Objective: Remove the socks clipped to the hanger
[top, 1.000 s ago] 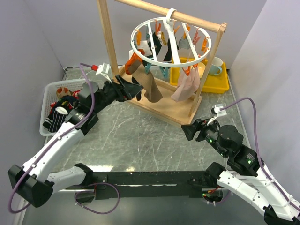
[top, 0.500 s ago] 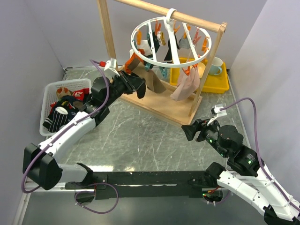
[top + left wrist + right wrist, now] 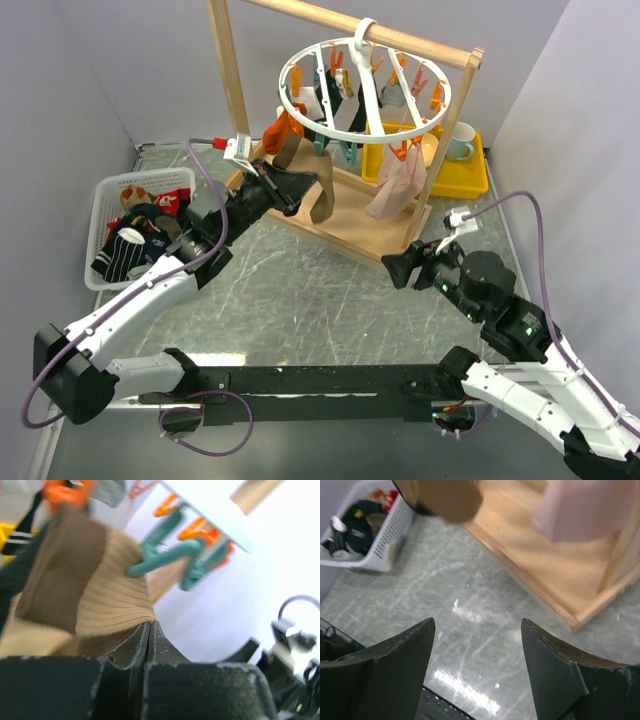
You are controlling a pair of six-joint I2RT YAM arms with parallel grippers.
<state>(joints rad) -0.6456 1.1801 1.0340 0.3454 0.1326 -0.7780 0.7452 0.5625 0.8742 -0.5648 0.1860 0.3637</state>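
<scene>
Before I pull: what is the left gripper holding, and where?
The brown sock, pinched at its ribbed tan edge between the shut left gripper.

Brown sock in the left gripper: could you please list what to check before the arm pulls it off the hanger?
1. Left gripper shut on the brown sock: ok.
2. Sock free of the orange clothespin: not ok, it looks clipped at the top.
3. Hanger hooked over the wooden rack rail: ok.
4. Right gripper open and clear of the rack: ok.
5. White mesh basket has room: ok.
</scene>
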